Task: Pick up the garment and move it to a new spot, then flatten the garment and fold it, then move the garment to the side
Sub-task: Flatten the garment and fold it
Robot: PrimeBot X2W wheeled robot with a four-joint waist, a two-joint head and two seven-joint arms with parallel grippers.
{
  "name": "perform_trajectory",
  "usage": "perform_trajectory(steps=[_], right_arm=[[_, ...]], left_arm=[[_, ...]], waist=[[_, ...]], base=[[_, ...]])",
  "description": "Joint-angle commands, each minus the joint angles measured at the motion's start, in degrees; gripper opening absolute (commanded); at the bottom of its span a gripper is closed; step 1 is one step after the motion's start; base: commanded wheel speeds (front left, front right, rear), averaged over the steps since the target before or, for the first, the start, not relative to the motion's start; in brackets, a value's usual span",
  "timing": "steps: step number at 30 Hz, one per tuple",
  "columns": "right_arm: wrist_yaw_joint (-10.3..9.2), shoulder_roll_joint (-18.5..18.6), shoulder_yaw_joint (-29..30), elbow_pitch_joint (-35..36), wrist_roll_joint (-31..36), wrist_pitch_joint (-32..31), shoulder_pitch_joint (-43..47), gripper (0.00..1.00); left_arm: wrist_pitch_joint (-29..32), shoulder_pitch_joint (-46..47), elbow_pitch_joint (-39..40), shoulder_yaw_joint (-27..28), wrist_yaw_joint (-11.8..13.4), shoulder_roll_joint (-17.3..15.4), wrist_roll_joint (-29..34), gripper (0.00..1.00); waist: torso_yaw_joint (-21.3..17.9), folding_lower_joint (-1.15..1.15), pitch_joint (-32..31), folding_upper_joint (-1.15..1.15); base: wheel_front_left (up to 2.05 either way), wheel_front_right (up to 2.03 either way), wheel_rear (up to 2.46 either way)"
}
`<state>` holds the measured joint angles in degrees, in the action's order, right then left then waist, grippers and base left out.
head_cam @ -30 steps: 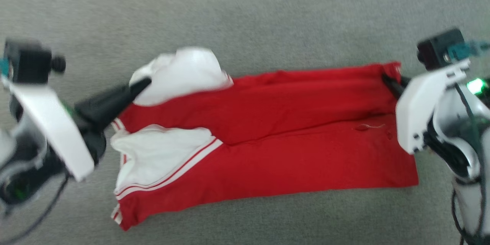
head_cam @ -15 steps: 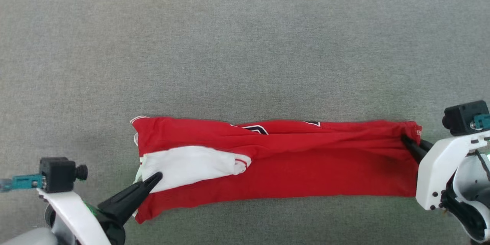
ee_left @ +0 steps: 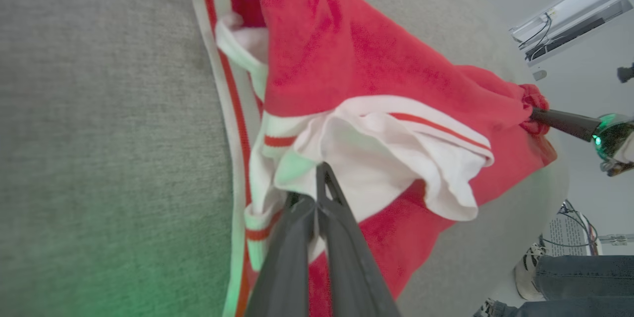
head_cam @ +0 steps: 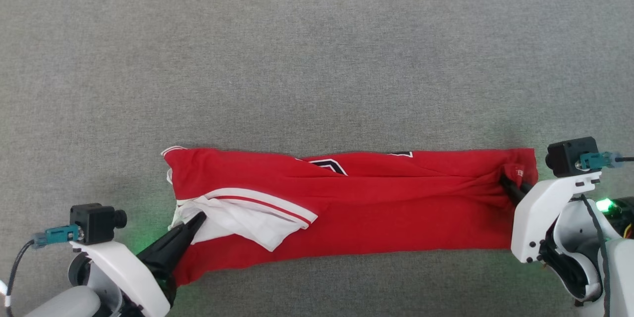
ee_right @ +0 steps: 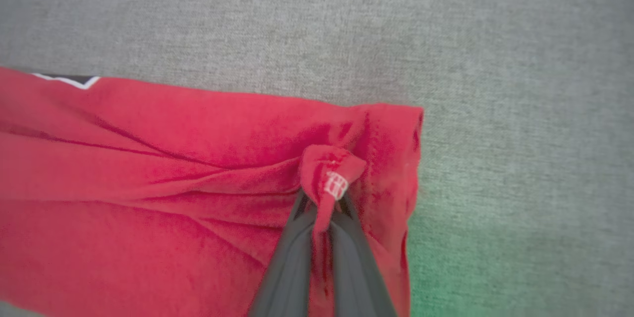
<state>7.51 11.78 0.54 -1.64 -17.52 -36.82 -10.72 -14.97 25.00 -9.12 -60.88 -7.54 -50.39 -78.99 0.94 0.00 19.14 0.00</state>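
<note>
The head camera had pulled back during the last second, so part of the difference was only the view. Still, the garment itself had changed. A second before, it lay as a wide red sheet with its far edge lifted by both arms and one white sleeve raised in the air. Now it was a narrow, long band across the near part of the grey fabric-covered tabletop, and the sleeve had come down and lay crumpled over the near half. The dark chest lettering peeked out along the far fold line.

The left end effector was pressed together on the sleeve end of the garment; its wrist view showed the two fingers pinching the white and striped cloth. The right end effector was pinching a small bunch of the red hem at the other end, which its own wrist view confirmed. The cloth between the two was pulled fairly straight, with a few long wrinkles.

In my judgement, the lengthwise fold was almost made. The held edge had been carried over toward the near side but was not yet released. The sleeve would probably need smoothing, because it lay uneven and its corner pointed out over the red cloth.
</note>
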Motion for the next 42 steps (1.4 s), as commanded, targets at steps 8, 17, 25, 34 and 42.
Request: perform_trajectory(steps=[8,17,25,34,42], right_arm=[[-0.05,1.0,1.4,0.7,-0.6,0.5,-0.5,1.0],[-0.05,2.6,5.9,1.9,-3.3,-9.2,2.2,1.0],[-0.05,2.4,10.5,-0.8,-3.7,-12.5,4.6,1.0],[-0.05,2.3,13.6,-3.5,-4.5,-15.7,5.8,1.0],[-0.07,1.4,14.4,-6.4,-4.1,-15.1,5.0,0.0]], left_arm=[[-0.3,-5.4,-0.5,9.0,0.1,3.3,5.9,1.0],[-0.3,-13.1,1.0,23.1,0.1,10.1,13.0,1.0],[-0.3,-18.2,-1.8,37.5,0.1,20.1,29.6,1.0],[-0.3,-23.3,4.5,51.1,0.1,28.6,46.5,1.0],[-0.3,-25.6,8.0,52.1,0.1,30.4,53.3,1.0]], waist=[[0.3,0.0,-1.3,0.0],[3.9,0.0,-2.5,0.0],[8.2,0.0,-4.4,0.0],[10.5,0.0,-5.7,0.0],[10.4,0.0,-5.7,0.0]], base=[[0.0,0.0,0.0],[0.0,0.0,0.0],[0.0,0.0,0.0],[0.0,0.0,0.0],[0.0,0.0,0.0]])
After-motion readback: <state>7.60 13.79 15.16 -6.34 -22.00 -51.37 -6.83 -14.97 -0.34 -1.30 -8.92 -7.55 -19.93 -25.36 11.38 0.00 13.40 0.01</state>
